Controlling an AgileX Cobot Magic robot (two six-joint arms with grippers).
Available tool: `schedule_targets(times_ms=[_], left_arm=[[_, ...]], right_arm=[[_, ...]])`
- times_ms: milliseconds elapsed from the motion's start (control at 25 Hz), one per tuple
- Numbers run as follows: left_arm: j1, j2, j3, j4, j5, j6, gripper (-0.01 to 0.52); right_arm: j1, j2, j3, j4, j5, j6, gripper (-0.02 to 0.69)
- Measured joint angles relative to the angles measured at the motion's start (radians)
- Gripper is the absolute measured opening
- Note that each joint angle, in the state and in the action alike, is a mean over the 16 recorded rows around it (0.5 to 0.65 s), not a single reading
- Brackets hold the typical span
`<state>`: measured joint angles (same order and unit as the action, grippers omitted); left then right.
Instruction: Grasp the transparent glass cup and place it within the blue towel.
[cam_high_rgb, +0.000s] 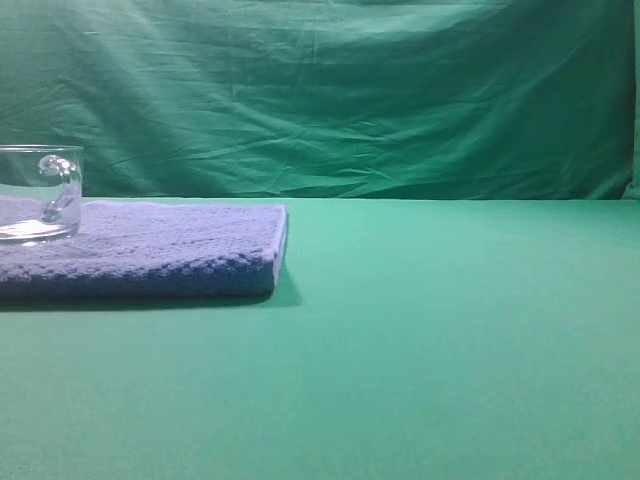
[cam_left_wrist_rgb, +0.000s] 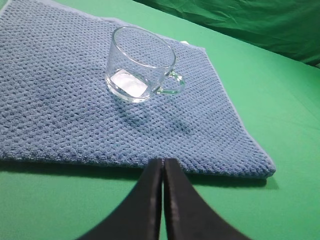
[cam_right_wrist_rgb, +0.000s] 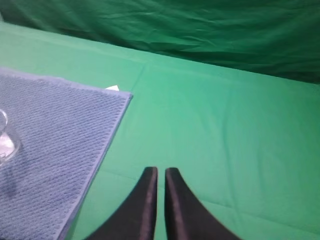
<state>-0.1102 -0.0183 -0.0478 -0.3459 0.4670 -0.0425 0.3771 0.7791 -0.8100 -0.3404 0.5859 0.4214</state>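
left gripper (cam_left_wrist_rgb: 163, 161) low over green table (cam_left_wrist_rgb: 280, 110), fingers pressed together, tips at near edge of blue towel (cam_left_wrist_rgb: 50, 100), right gripper (cam_right_wrist_rgb: 161, 171) slightly parted, holding nothing, off towel's right edge, transparent glass cup (cam_left_wrist_rgb: 140, 65) upright mid-towel, handle rightward

Table (cam_high_rgb: 450, 350) covered in smooth green cloth, faint fold lines visible in right wrist view; wrinkled darker green backdrop cloth (cam_high_rgb: 350, 100) hangs behind table, meeting its far edge; small white tag-like scrap (cam_right_wrist_rgb: 112, 88) lies on table, too small to identify
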Motion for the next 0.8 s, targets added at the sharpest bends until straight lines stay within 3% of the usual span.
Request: schedule_targets(times_ms=[800], left_arm=[[0.000, 0.000, 0.000, 0.000, 0.000, 0.000, 0.000]], right_arm=[[-0.275, -0.644, 0.615, 0.011, -0.205, -0.063, 0.046]])
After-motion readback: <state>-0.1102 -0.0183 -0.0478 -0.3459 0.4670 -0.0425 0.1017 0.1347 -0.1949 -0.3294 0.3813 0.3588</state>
